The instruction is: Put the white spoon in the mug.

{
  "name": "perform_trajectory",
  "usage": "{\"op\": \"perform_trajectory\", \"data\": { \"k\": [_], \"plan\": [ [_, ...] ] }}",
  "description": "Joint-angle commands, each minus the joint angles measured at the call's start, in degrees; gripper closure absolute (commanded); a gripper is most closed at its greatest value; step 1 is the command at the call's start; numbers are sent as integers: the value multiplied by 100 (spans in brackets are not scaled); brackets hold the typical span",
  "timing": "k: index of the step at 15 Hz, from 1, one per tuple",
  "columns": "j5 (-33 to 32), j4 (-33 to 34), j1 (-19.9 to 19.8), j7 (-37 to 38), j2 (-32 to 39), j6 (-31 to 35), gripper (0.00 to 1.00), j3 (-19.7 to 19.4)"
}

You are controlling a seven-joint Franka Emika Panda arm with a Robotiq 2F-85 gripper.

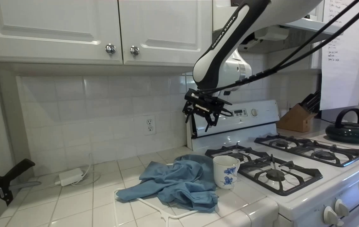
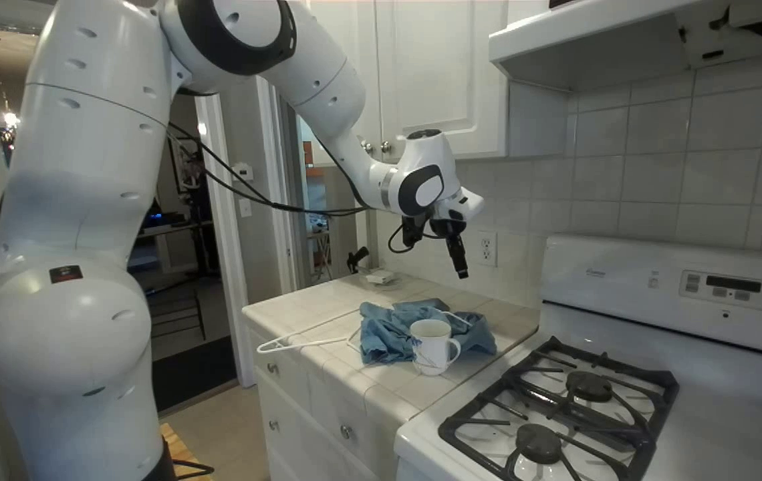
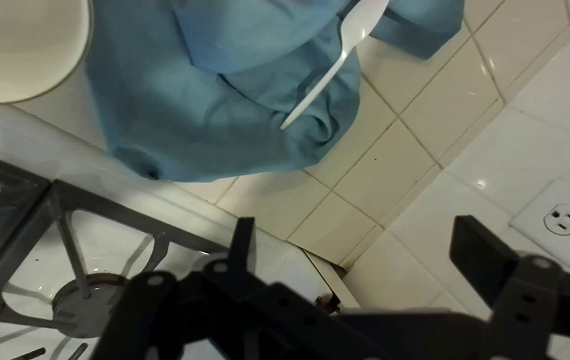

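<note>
Fingers (image 3: 241,245) spread wide apart, with nothing between them, point to an approach rather than a hold. Their gripper (image 1: 196,124) hangs in the air, well clear of the blue cloth (image 3: 165,110), and in the wrist view the cloth lies ahead of the fingers, not between them. On the cloth rests the white spoon (image 3: 343,55), its thin handle slanting over the folds and its bowl reaching the upper edge of that view; I can't pick it out for certain in the exterior views. Just beside the cloth, on the side toward the stove (image 2: 722,361), the mug (image 1: 225,173) stands upright, though whether the two touch I can't tell. Partly under the cloth, and sticking out from it, is what looks like a white hanger (image 1: 166,216). I'd judge the step in hand to be reaching for the spoon, with the pick-up and the drop into the mug both left to do. The next move calls for a shift across until the gripper is over the cloth at the spoon's handle, a turn of the wrist so the fingers straddle it, and a careful descent, low enough to pinch it without gathering up fabric.
</note>
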Motion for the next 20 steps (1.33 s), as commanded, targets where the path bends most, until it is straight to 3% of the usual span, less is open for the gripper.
{"op": "perform_trajectory", "data": {
  "k": [1, 9, 20],
  "plan": [
    [554, 788, 8, -273, 478, -354, 0, 11],
    [1047, 1623, -12, -306, 972, -1301, 0, 23],
    [909, 1482, 226, -202, 1247, -1205, 0, -70]
  ]
}}
